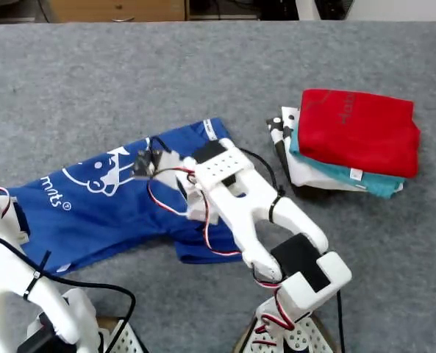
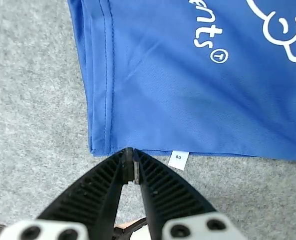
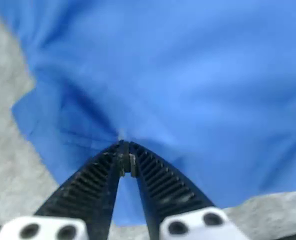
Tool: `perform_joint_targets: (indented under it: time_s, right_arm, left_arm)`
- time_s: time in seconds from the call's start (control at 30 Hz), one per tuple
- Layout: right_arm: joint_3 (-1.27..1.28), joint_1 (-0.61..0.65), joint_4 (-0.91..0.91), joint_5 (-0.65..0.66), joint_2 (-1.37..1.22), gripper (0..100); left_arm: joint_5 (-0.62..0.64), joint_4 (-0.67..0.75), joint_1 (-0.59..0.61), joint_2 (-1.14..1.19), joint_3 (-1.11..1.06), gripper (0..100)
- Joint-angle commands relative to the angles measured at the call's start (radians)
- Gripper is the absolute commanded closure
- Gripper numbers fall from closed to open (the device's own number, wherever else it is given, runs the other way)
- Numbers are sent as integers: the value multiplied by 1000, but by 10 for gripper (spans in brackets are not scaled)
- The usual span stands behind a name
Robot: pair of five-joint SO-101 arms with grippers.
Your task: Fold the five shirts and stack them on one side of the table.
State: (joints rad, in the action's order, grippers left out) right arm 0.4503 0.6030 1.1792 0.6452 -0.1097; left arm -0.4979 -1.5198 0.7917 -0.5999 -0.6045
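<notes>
Blue shirt (image 1: 93, 213) lies folded in half left of centre on the grey surface (image 1: 93, 81), with the left gripper (image 2: 130, 167) pressed together at its hem edge. The right gripper (image 3: 126, 162) moves shut and empty over the shirt. Far right sits the folded stack (image 1: 350, 140), red on top.

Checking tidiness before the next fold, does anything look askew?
Yes, the stack is uneven: the teal shirt and white shirt poke out from under the red shirt. The blue shirt lies slanted, already folded in half.
</notes>
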Motion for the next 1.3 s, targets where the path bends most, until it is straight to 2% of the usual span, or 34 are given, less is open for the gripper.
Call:
perform_joint_targets:
  time_s: [0.0,0.2,0.4,0.53,0.7,0.9,1.07,1.27]
  right_arm:
    - [87,22,5,12,116,997]
    - [240,64,-95,12,196,997]
    - [260,56,-178,12,96,997]
    - [153,61,-18,12,76,997]
    - [-4,65,173,12,208,997]
    - [-56,74,126,5,317,997]
    - [-13,130,48,5,171,997]
    - [-2,225,141,5,47,997]
  left_arm:
    - [-9,11,-12,-15,15,981]
    - [-9,40,-12,-15,12,981]
    - [-9,34,-12,-15,14,981]
    - [-9,32,-12,-15,11,981]
    - [-9,31,-9,-15,15,981]
    - [-9,31,-9,-18,15,981]
    - [-9,31,-12,-18,15,981]
    - [-18,31,-6,-18,15,981]
